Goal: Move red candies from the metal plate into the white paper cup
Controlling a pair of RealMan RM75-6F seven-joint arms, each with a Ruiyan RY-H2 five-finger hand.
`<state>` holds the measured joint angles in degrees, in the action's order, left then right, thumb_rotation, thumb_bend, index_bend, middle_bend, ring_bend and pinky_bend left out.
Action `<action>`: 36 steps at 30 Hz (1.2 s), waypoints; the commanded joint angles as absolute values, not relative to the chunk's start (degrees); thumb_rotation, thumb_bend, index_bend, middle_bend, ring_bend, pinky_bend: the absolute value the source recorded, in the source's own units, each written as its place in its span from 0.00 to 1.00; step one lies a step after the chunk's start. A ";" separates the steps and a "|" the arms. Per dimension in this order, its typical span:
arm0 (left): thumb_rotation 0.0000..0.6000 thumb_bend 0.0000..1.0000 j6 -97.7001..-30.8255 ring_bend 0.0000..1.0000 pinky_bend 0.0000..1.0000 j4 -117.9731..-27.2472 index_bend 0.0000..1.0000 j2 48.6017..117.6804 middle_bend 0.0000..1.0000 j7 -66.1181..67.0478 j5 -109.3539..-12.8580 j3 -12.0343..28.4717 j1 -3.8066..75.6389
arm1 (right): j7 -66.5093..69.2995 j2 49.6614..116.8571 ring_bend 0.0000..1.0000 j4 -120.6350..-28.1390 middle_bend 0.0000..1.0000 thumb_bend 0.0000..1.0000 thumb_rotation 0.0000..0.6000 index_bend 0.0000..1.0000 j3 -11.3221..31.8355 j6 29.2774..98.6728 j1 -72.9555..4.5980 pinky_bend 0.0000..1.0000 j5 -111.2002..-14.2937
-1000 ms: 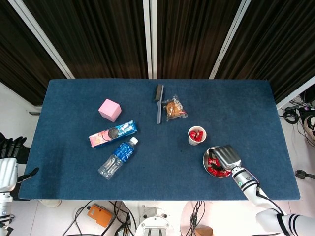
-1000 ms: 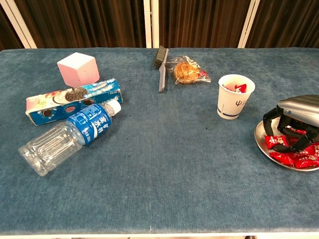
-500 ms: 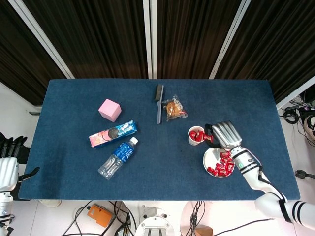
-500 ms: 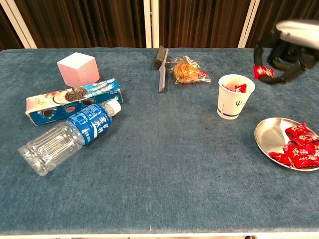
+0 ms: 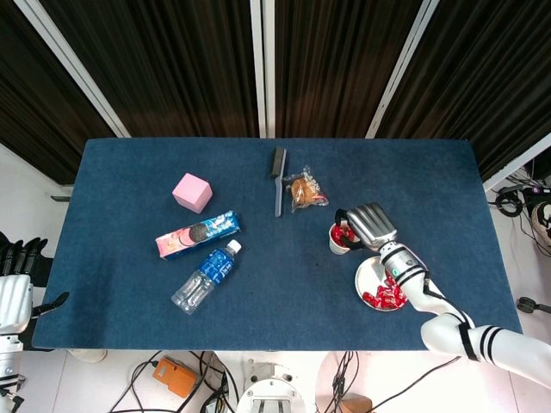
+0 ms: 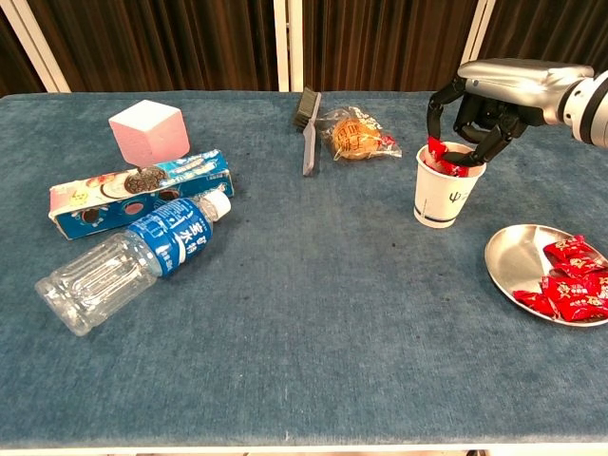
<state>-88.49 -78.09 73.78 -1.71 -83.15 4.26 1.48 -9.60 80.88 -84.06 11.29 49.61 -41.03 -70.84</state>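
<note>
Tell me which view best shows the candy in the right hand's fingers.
Chest view. It sees from the side the red candy pinched by the right hand just over the rim of the white paper cup. In the head view the right hand covers part of the cup, and the held candy cannot be told from those inside.

We see a blue table (image 6: 313, 313) with dark curtains (image 5: 172, 60) behind it. A pink block (image 6: 147, 130) sits near the far left. Just in front of it lies a cookie box (image 6: 141, 192). An empty water bottle (image 6: 128, 260) with a blue label lies on its side beside the box. In the middle at the back, we see a small brush (image 6: 308, 127), and a snack bag (image 6: 356, 135) right next to it.
</note>
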 commanded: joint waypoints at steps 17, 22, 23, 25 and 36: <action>1.00 0.00 -88.48 0.00 0.00 -78.00 0.09 74.29 0.09 -1.85 -84.13 4.33 2.27 | -12.12 66.73 1.00 -91.88 0.93 0.39 1.00 0.50 -0.54 61.20 -29.36 1.00 -82.40; 1.00 0.00 -89.08 0.00 0.00 -78.75 0.09 74.22 0.09 -1.36 -84.62 4.30 2.29 | -14.19 66.31 1.00 -89.85 0.93 0.39 1.00 0.52 -2.80 58.53 -28.30 1.00 -81.39; 1.00 0.00 -89.16 0.00 0.00 -78.83 0.09 74.23 0.09 -1.26 -84.70 4.25 2.27 | -14.51 66.70 1.00 -89.15 0.93 0.39 1.00 0.52 -2.85 58.01 -28.35 1.00 -81.12; 1.00 0.00 -89.31 0.00 0.00 -79.05 0.09 74.18 0.09 -1.10 -84.78 4.17 2.20 | -14.90 68.05 1.00 -87.50 0.93 0.39 1.00 0.52 -2.64 56.97 -28.63 1.00 -80.60; 1.00 0.00 -89.64 0.00 0.00 -78.99 0.09 74.02 0.09 -1.32 -84.19 3.94 1.48 | -15.74 72.22 1.00 -83.95 0.93 0.39 1.00 0.52 -0.61 52.48 -31.25 1.00 -78.57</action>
